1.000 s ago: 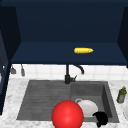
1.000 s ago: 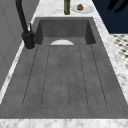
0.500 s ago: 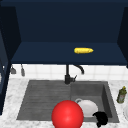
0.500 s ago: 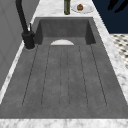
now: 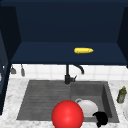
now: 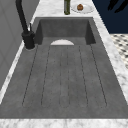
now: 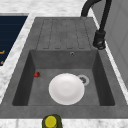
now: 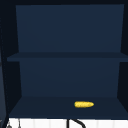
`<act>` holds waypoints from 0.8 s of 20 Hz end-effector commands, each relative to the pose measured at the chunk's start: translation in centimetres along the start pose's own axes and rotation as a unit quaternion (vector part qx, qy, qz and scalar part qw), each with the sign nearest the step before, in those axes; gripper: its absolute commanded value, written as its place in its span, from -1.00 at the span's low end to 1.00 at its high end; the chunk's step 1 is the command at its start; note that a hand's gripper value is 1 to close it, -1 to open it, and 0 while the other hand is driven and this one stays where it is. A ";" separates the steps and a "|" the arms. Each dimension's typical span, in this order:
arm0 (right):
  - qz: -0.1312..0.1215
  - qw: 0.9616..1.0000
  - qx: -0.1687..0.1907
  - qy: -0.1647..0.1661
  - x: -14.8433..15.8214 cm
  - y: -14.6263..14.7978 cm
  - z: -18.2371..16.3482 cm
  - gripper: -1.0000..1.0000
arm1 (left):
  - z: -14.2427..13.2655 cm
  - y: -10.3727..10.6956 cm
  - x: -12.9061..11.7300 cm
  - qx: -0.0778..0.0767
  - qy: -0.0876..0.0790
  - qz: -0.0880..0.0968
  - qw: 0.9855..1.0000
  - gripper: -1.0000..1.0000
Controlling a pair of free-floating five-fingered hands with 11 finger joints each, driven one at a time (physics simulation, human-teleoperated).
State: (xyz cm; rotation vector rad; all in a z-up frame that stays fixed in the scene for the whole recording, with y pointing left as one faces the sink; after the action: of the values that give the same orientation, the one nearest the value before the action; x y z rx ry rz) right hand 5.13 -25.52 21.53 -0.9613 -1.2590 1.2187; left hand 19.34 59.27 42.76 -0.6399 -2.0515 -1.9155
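Observation:
My right hand (image 5: 101, 118) hangs at the front right corner of the sink basin (image 5: 105, 92), just right of a white plate (image 5: 88, 107) that lies on the basin floor. A big red ball (image 5: 67, 115) shows in front of the sink, left of the plate and partly covering it. From the right side, the plate (image 7: 66, 88) lies beside the drain (image 7: 83, 79), with a small red thing (image 7: 37, 74) by the basin's left wall. A yellow corn cob (image 5: 83, 50) lies on the lower cabinet shelf (image 8: 37, 106).
The black faucet (image 5: 67, 75) stands behind the sink, and the ribbed drainboard (image 6: 65, 75) takes up its left half. A green bottle (image 5: 121, 95) stands on the right counter, with a small plate (image 6: 81, 7) holding something brown beyond it. Utensils (image 5: 22, 70) hang at the left wall.

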 end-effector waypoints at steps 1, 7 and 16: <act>0.000 1.000 0.000 0.000 0.0 0.0 0.0 0.00 | 0.1 1.9 0.5 0.021 0.002 0.032 0.999 -1.00; 0.000 1.000 0.000 0.000 0.0 0.0 0.0 0.00 | -0.5 4.2 3.7 0.033 0.016 0.005 0.999 -1.00; 0.000 1.000 0.000 0.000 0.0 0.0 0.0 0.00 | -1.1 8.0 7.1 0.036 0.044 0.000 0.998 -1.00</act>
State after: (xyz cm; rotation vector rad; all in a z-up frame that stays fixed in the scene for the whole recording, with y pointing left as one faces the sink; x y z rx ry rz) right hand 5.13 -25.52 21.53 -0.9613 -1.2590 1.2187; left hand 17.35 59.45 51.70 -0.6493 -2.0426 -1.9003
